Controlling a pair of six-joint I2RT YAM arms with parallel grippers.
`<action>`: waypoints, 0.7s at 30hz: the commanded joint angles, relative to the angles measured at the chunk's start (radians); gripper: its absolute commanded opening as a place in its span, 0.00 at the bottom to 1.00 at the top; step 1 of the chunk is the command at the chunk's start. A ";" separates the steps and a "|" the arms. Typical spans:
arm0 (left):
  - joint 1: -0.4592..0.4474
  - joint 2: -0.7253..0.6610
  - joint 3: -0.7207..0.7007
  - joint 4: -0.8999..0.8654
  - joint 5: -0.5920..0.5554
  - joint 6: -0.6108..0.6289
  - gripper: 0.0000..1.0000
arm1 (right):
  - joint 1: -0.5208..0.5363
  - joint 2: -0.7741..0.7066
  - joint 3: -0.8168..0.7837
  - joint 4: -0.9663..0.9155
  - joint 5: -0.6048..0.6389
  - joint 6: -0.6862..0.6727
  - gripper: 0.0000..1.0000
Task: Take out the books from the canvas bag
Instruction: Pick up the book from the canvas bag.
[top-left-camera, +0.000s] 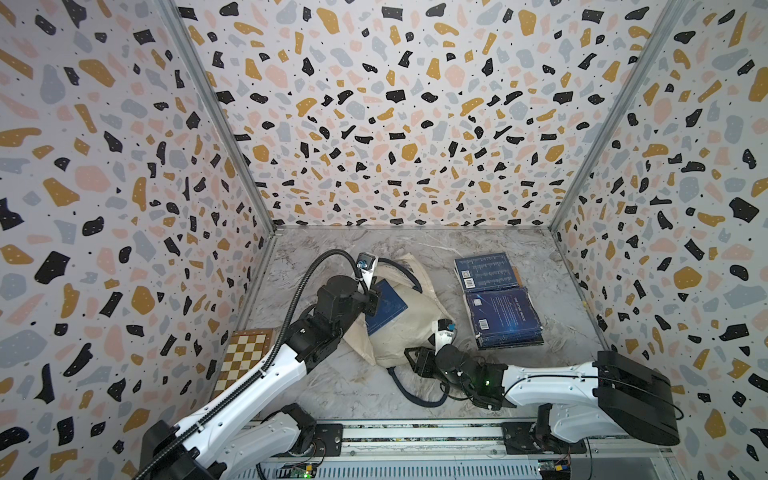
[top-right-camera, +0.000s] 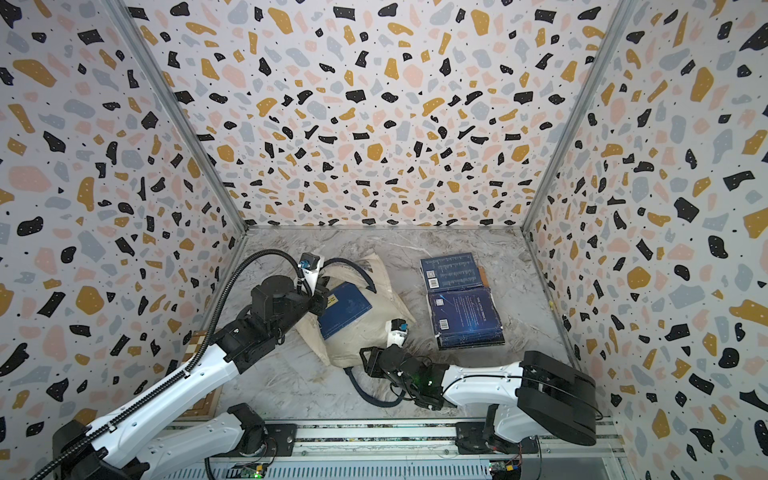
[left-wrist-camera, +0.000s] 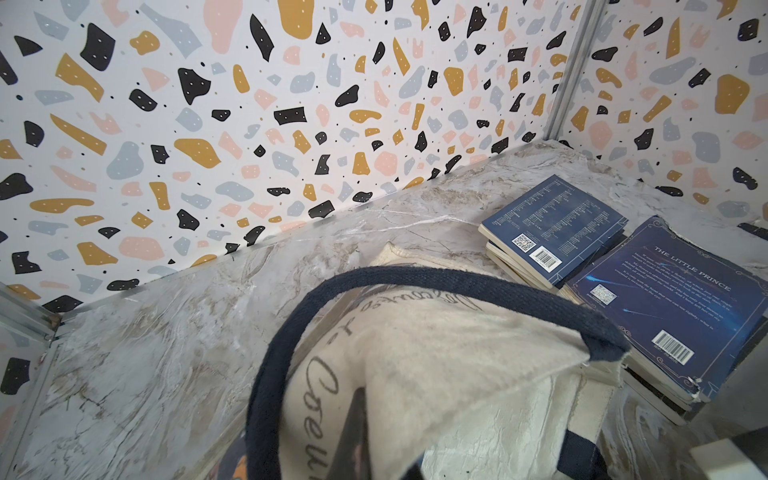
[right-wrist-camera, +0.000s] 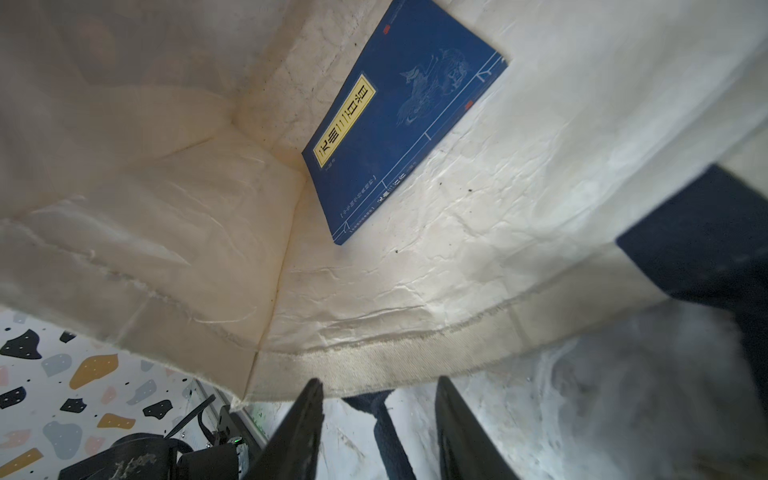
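The left pincer (top-left-camera: 372, 300) is clamped shut, apparently on the rim of the canvas bag (top-left-camera: 415, 324), holding its mouth up. One blue book (right-wrist-camera: 399, 124) lies inside. The right pincer (right-wrist-camera: 379, 380) hovers open and empty at the mouth. On the table (top-left-camera: 332, 386) further right, two piles of books (top-left-camera: 505, 318) are already out. Nearly done, I'd say.

Both top views are looking steeply down from high above the near edge, sharing almost the whole table (top-left-camera: 415, 249). The left wrist camera is sitting high, close over the canvas bag (left-wrist-camera: 457, 353), facing the far right corner and the stacked books (left-wrist-camera: 552, 224) there. The right wrist camera is peering closely into the bag's mouth at a book (right-wrist-camera: 399, 124) also showing from above.
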 joint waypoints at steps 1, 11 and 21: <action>0.002 -0.040 -0.006 0.105 0.031 0.008 0.00 | 0.005 0.067 0.083 0.037 0.001 0.008 0.47; 0.002 -0.087 -0.039 0.159 0.092 0.015 0.00 | -0.035 0.313 0.168 0.140 -0.065 0.128 0.47; 0.000 -0.141 -0.079 0.228 0.179 0.026 0.00 | -0.086 0.449 0.223 0.267 -0.066 0.151 0.51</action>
